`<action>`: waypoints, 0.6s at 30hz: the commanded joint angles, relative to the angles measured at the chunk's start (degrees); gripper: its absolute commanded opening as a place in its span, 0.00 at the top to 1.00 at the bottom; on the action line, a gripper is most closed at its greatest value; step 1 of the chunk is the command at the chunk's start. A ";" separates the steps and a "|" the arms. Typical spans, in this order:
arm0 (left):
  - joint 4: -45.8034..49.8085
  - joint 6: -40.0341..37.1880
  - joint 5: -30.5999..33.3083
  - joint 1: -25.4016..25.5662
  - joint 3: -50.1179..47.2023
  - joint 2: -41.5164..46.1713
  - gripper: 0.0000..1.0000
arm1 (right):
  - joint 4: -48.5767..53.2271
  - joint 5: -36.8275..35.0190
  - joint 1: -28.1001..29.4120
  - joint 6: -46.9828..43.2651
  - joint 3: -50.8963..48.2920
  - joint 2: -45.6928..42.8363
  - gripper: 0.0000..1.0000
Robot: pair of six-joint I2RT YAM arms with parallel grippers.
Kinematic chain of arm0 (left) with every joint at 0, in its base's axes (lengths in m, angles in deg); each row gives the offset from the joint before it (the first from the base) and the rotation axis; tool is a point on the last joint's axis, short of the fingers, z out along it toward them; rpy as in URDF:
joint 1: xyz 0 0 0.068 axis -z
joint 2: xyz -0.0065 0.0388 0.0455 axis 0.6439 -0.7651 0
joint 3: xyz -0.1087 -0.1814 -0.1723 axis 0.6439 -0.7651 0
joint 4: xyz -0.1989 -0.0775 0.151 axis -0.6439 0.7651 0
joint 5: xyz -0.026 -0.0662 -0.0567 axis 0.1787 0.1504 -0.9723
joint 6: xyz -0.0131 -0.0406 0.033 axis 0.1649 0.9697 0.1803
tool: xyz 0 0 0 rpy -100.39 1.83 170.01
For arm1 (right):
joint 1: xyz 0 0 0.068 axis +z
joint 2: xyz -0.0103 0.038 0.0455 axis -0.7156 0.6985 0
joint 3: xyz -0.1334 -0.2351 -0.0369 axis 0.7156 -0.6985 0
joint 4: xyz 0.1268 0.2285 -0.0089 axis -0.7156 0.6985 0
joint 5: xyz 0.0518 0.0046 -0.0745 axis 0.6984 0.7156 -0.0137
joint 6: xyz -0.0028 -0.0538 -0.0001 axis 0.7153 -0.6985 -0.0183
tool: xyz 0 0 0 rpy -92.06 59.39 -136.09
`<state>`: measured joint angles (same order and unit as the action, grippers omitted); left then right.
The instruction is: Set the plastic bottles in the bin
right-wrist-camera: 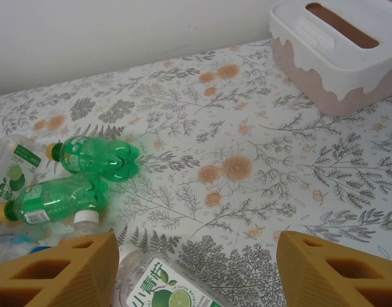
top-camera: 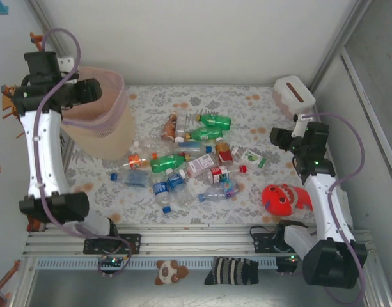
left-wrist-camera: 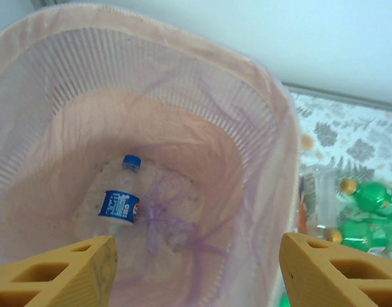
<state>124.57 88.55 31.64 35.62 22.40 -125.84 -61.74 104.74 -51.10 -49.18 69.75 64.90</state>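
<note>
The pale-pink bin [top-camera: 96, 137] stands at the far left of the table. My left gripper [top-camera: 92, 91] hangs over its mouth. In the left wrist view the left gripper [left-wrist-camera: 197, 256] is open with nothing between its yellow fingers. Below it, on the bottom of the bin [left-wrist-camera: 259, 128], lies a clear bottle with a blue cap and blue label [left-wrist-camera: 119, 198]. Several plastic bottles [top-camera: 183, 163] lie in a heap mid-table. My right gripper [top-camera: 279, 137] hovers open to their right. In its wrist view the right gripper [right-wrist-camera: 197, 256] is above a lime-label bottle [right-wrist-camera: 164, 288], with two green bottles [right-wrist-camera: 96, 157] to the left.
A white-and-pink tissue box [top-camera: 293, 96] sits at the far right corner, also seen from the right wrist as the tissue box [right-wrist-camera: 336, 57]. A red round toy [top-camera: 282, 198] lies near the right arm. A plush toy [top-camera: 170, 272] and a striped sock [top-camera: 231, 272] lie on the near rail.
</note>
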 commanded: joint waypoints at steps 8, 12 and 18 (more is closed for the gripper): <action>-13.80 16.11 5.00 0.16 -30.59 30.93 0.17 | 0.79 3.22 0.04 2.33 3.82 -1.49 0.35; -11.45 21.65 5.03 0.18 -36.22 36.24 0.13 | 0.87 4.04 0.02 2.70 4.09 -1.52 0.35; -5.77 28.99 4.70 0.15 -41.76 37.97 0.21 | 0.39 4.66 0.02 4.08 4.14 -1.63 0.34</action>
<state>115.22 110.78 35.61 35.62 -17.12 -88.00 -61.23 107.96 -51.10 -46.63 72.35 64.20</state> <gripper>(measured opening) 0.776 0.655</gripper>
